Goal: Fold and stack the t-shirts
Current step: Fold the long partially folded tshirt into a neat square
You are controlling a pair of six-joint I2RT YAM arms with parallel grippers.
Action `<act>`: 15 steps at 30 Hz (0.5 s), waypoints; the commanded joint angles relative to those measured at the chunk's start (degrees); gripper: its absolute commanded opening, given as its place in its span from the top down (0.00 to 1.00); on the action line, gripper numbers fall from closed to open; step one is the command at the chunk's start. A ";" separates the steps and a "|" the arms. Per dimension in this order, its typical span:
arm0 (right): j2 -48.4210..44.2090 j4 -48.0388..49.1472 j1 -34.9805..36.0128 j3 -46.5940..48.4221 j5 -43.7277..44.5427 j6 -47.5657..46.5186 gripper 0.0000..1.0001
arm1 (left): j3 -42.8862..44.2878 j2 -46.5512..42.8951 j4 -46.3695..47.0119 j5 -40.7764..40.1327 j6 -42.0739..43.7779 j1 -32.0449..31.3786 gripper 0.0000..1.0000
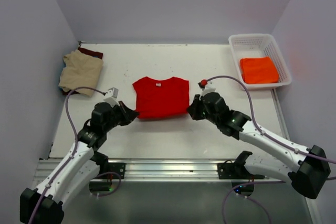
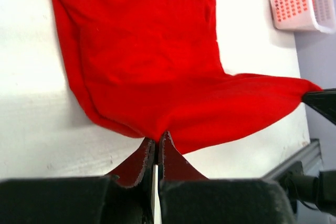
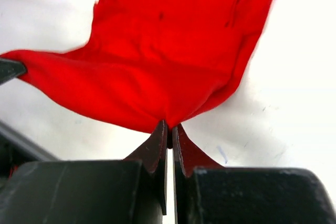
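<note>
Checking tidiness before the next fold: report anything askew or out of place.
The tan tee at the far left lies rumpled and crooked over the dark maroon tee, which pokes out behind it. The red tee lies fairly square.

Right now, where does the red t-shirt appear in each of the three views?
Top external: red t-shirt at the centre of the table, its near corners at the left claw and right claw.
Left wrist: fills the upper middle; its near edge is pinched in the left claw at the bottom.
Right wrist: likewise, pinched in the right claw.
Shared landmark: the white table under it.
</note>
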 commanded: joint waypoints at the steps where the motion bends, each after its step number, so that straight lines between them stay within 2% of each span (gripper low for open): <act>1: 5.71 0.20 -3.73 6.25 7.33 -4.70 1.00 | 3.56 7.10 9.84 -7.86 4.51 0.17 1.00; 5: 13.63 5.02 -8.83 10.82 5.66 -6.02 1.00 | 4.79 15.54 20.02 -11.12 6.44 0.87 1.00; 8: 19.60 6.97 -9.63 13.46 6.10 -7.43 1.00 | 6.55 21.52 26.26 -12.27 7.67 2.36 1.00; 15: 29.45 9.96 -11.65 23.03 5.75 -8.75 1.00 | 14.81 33.11 31.39 -11.75 8.81 4.65 1.00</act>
